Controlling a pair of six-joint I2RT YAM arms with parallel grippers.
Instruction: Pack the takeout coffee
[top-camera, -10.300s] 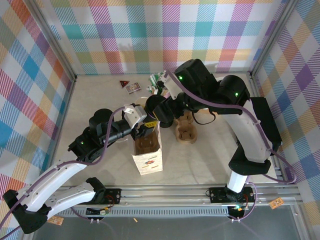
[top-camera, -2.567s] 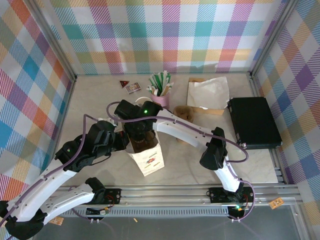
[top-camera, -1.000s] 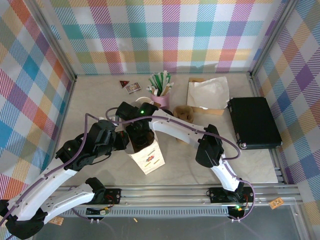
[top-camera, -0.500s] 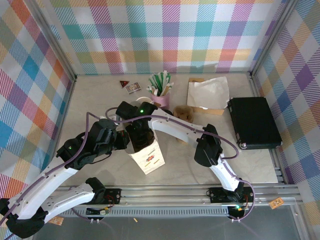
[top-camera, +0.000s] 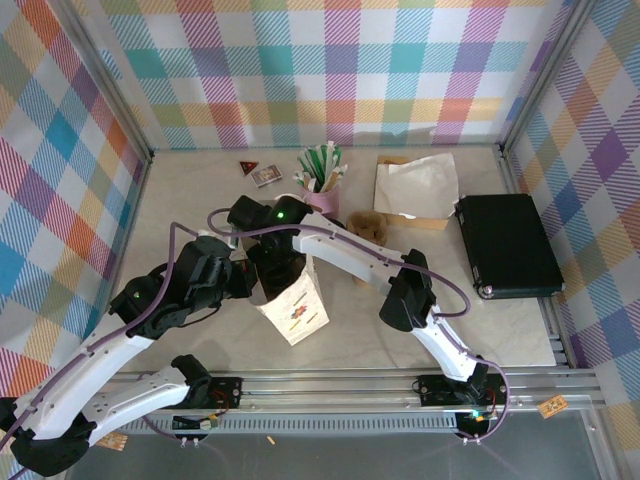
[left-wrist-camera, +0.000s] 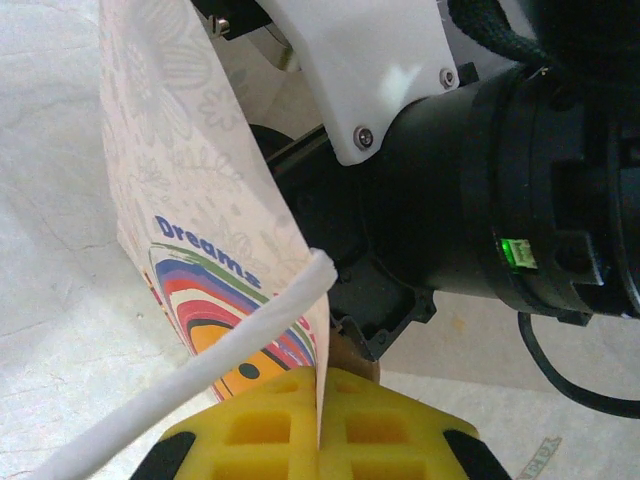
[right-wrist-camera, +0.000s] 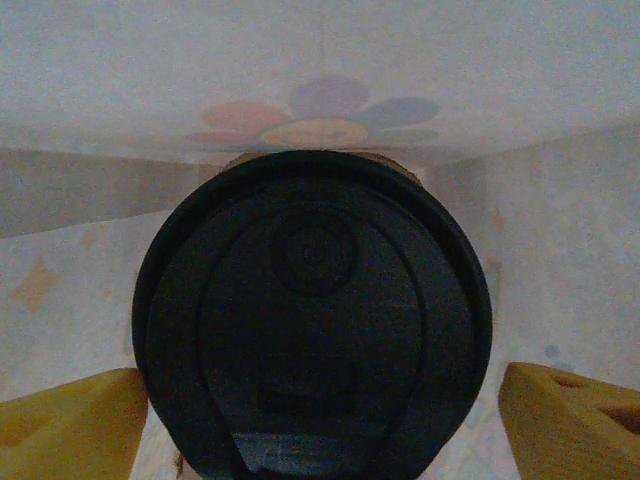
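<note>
Yellow fingers (right-wrist-camera: 70, 420) of the right gripper (right-wrist-camera: 320, 425) stand spread wide at eight and four o'clock of the takeout coffee (right-wrist-camera: 312, 320). There is a sliver of gap on the four o'clock side; whether the other finger touches it I cannot tell. The coffee sits upright inside the paper bag (top-camera: 298, 312). The left gripper (left-wrist-camera: 318, 410) is clamped tight on the bag's top edge, at the bag's nine o'clock in the top view.

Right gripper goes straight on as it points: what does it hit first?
The takeout coffee's round black plastic lid, inside the white printed paper bag. The right gripper faces it squarely, jaws open either side; depth unclear.
</note>
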